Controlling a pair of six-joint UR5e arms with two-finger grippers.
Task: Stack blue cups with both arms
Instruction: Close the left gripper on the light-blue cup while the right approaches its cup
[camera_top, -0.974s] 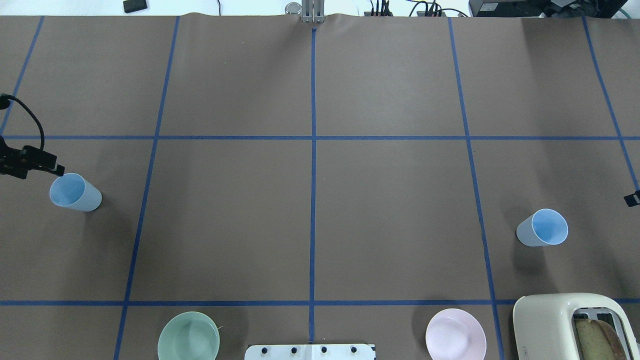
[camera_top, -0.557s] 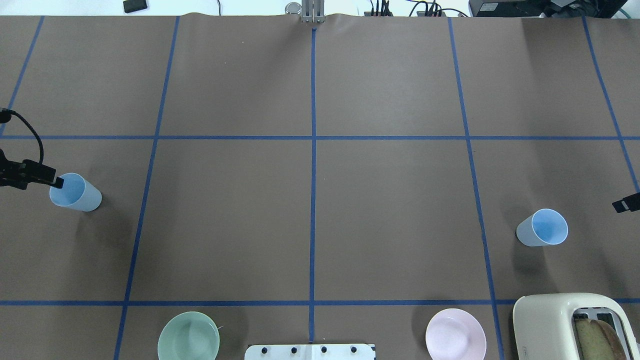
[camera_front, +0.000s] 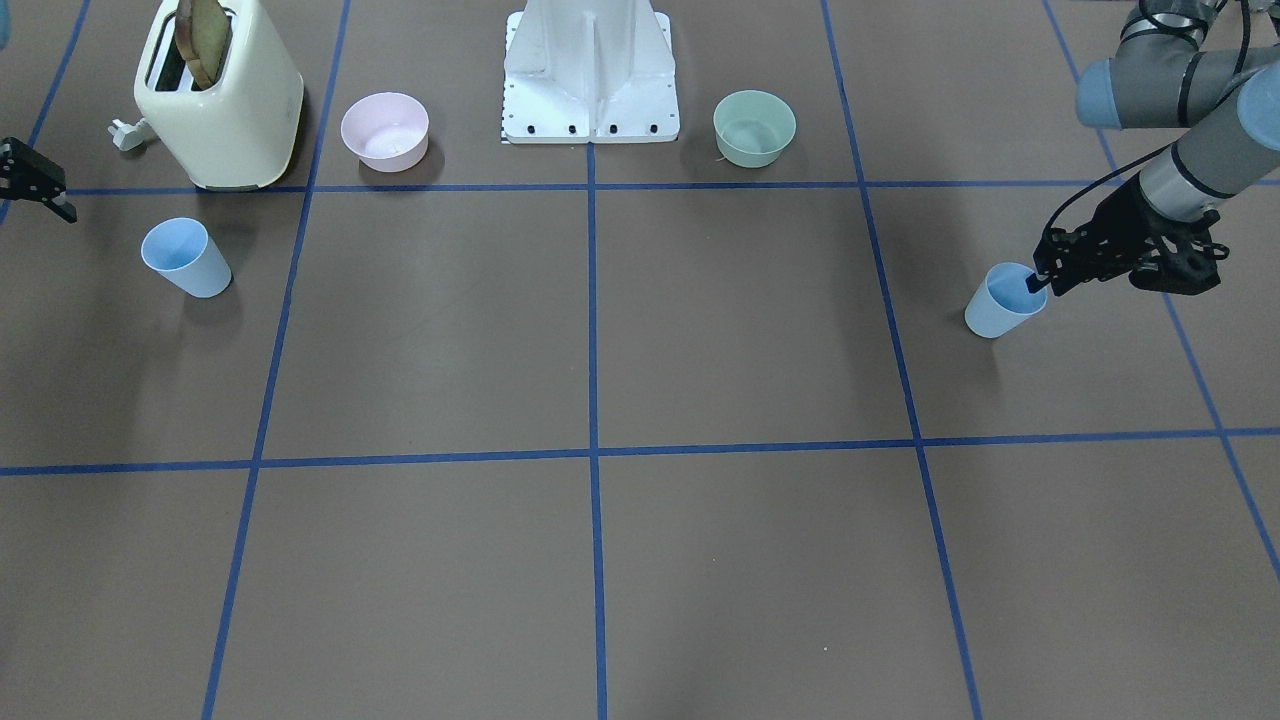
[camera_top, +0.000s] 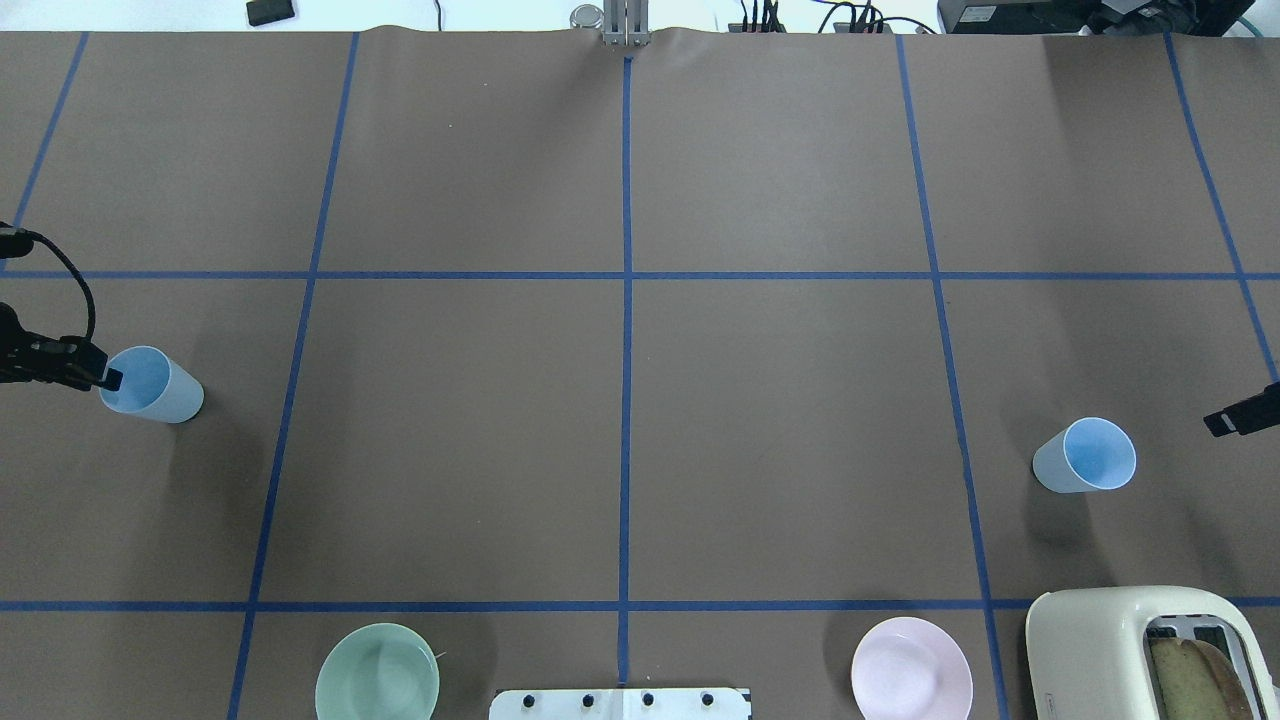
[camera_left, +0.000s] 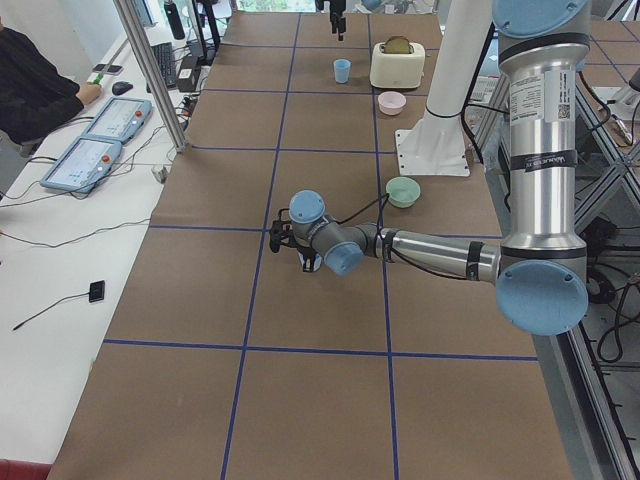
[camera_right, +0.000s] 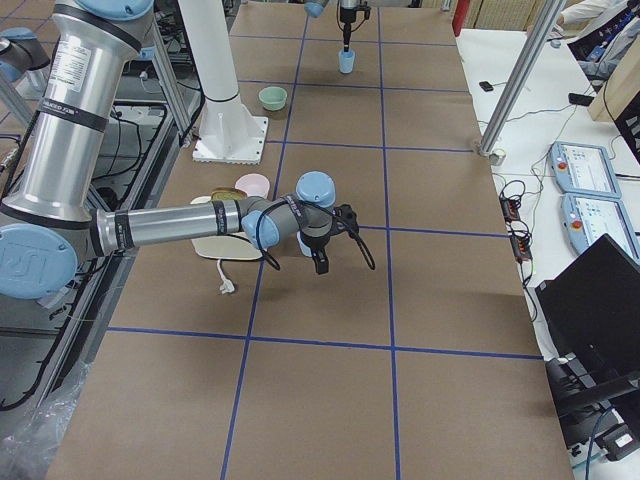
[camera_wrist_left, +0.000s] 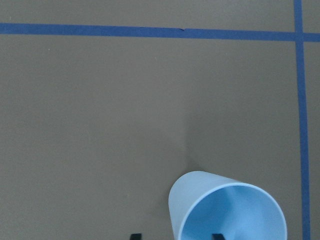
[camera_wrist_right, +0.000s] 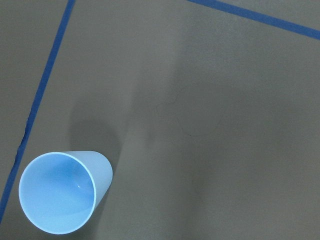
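Two blue cups upright on my desk (camera_top: 780, 400), well apart. Left gripper (camera_front: 1040, 281) is spread astride the left cup (camera_top: 150, 385), one finger inside the rim. Right gripper (camera_top: 1222, 423) is near the right cup (camera_top: 1085, 455), spread wide. One pink bowl (camera_top: 911, 668), one mint bowl (camera_top: 377, 672), one toaster (camera_top: 1110, 650).

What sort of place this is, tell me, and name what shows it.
Probably a robotics lab workcell: the left arm reaching over a table gridded with blue tape, and an operator beside control tablets.
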